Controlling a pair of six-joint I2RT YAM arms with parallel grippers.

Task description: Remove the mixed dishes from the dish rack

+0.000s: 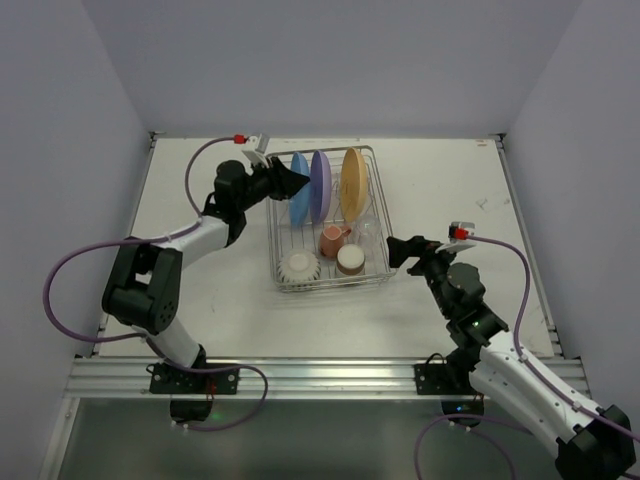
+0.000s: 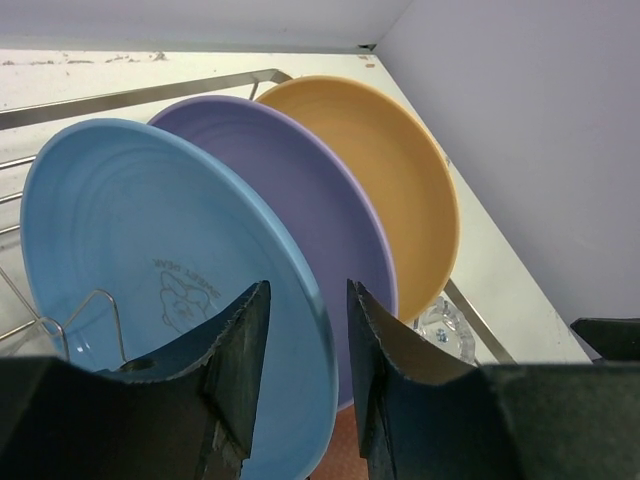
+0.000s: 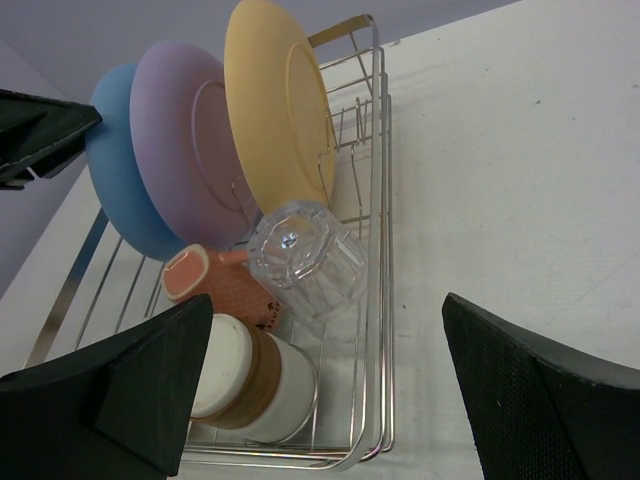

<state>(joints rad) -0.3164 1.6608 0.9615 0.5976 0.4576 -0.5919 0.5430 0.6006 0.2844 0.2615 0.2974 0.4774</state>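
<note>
The silver dish rack (image 1: 372,282) holds the blue plate (image 1: 299,188), the purple plate (image 1: 320,183) and the yellow-orange plate (image 1: 352,183) upright. In front of them are the pink mug (image 1: 332,240), the clear glass (image 1: 366,233), the brown-and-cream cup (image 1: 350,259) and the white ribbed bowl (image 1: 298,265). My left gripper (image 2: 307,300) is closing, its fingers on either side of the blue plate's (image 2: 130,230) rim, the right finger in front of the purple plate (image 2: 300,190). My right gripper (image 3: 326,310) is wide open and empty, above the rack's right front corner (image 3: 378,250), near the glass (image 3: 305,260) and cup (image 3: 250,380).
The rack stands in the middle of a white table (image 1: 450,190), with grey walls on three sides. The metal mounting rail (image 1: 320,375) runs along the near edge. The left arm's cable (image 1: 60,290) loops out to the left.
</note>
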